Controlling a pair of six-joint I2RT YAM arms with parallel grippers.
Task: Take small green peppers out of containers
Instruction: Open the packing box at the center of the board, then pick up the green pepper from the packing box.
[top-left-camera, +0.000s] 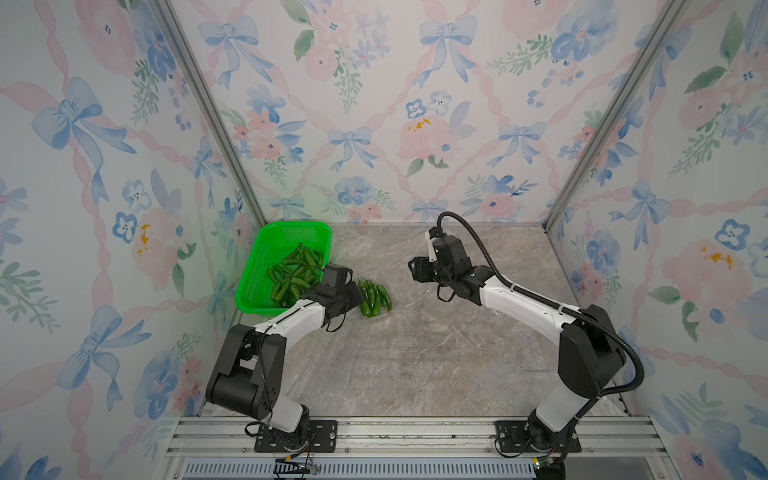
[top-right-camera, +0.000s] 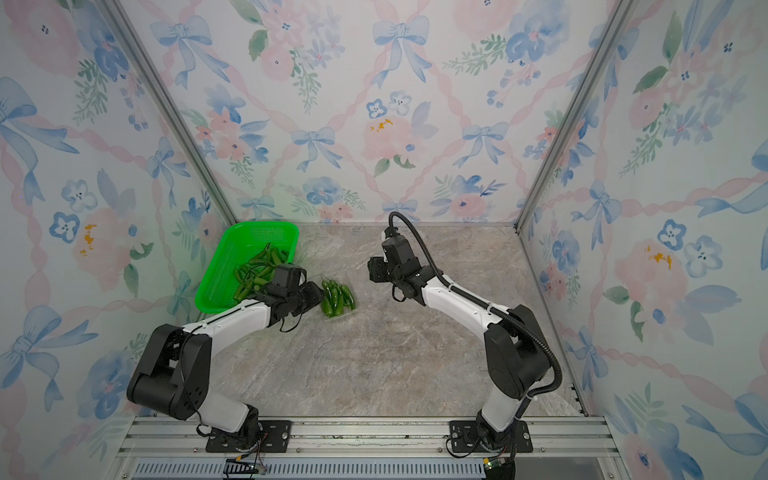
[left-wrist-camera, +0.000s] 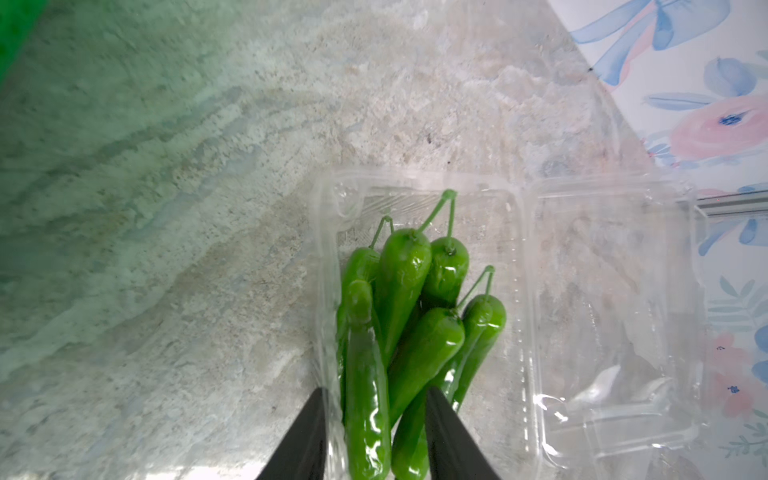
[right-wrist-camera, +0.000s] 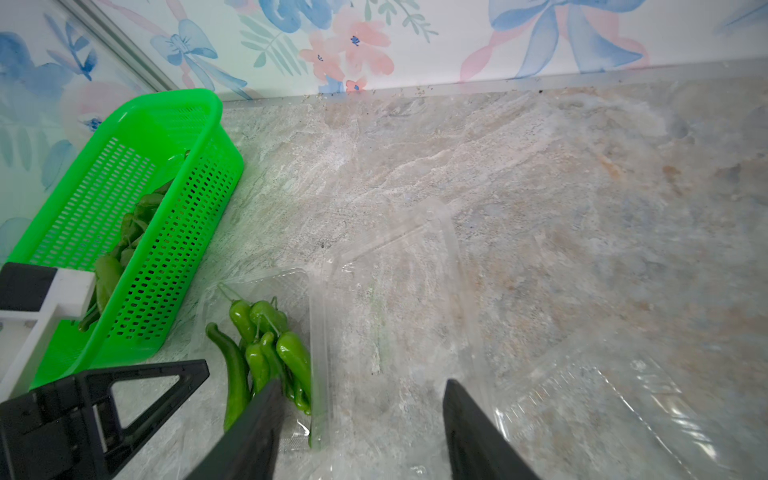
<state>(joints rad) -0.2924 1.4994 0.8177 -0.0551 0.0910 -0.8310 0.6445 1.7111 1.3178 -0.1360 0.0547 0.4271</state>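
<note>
Left wrist view: left hand (left-wrist-camera: 374, 392) is released, its two dark fingers (left-wrist-camera: 307, 436) stand apart. Some peppers (left-wrist-camera: 403, 286) lie between the tips. If a tip presses on them, I cannot tell.
Peppers: approx six or seven, glossy green, packed side by side. Stems point away from left hand. They lie in the container (left-wrist-camera: 332, 257), right in front of this hand and under its tips.
Container: clear clamshell, open, flat on the desk (left-wrist-camera: 187, 208). One finger of left hand is at the tray wall, the other one is over the peppers.
Lid (left-wrist-camera: 615, 291): folded open, lies flat beside the tray, on the side toward right hand.
Right wrist view: right hand (right-wrist-camera: 363, 384) is released too, fingers wide apart, w/ nothing held between them. Under it are only the lid and the desk. The peppers are just beside one of its fingers.
Second clear box (right-wrist-camera: 623, 407): near right hand, on the side away from the peppers. It is blurred, content I cannot tell.
Top views: both show the two hands apart, w/ the peppers (top-left-camera: 374, 299) between them, much nearer to left hand.
Basket (top-left-camera: 286, 232): bright green, perforated, just beside the wrist of left hand, on the side away from right hand. It holds a heap of basket peppers (top-left-camera: 295, 274).
</note>
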